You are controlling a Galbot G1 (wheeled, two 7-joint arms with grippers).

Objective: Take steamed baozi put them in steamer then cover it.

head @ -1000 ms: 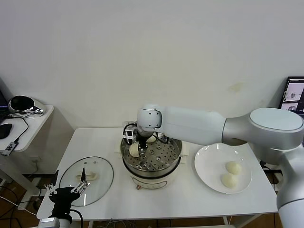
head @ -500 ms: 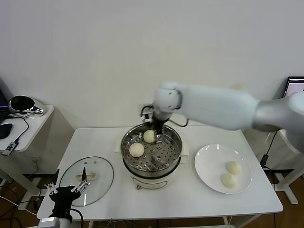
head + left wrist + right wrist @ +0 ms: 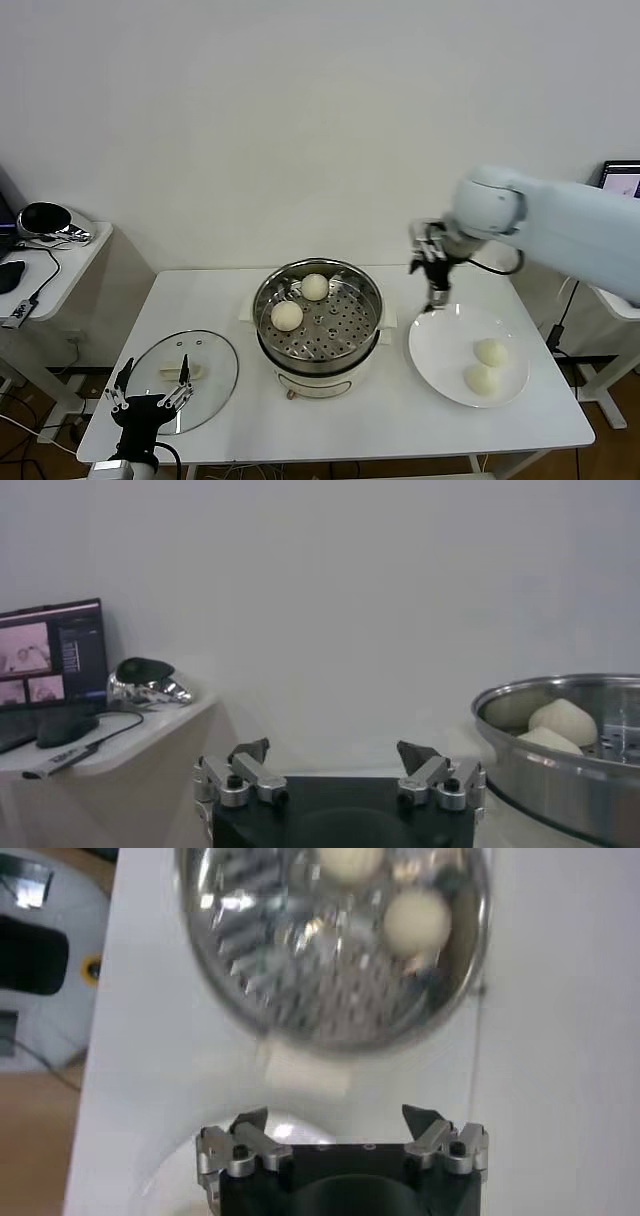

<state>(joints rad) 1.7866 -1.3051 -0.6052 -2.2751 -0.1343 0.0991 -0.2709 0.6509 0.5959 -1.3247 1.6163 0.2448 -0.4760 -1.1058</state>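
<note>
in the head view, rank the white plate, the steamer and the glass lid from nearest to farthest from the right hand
1. White plate: directly under the open right hand, at its back rim.
2. Steamer: mid-table, toward the robot's left of that hand.
3. Glass lid: far left front of the table, by the left hand.

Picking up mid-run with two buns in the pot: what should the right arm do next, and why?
Probably lower the open, empty right gripper onto the nearer baozi on the plate and grasp it. The steamer holds only two, two wait on the plate, and the lid is still off.
</note>
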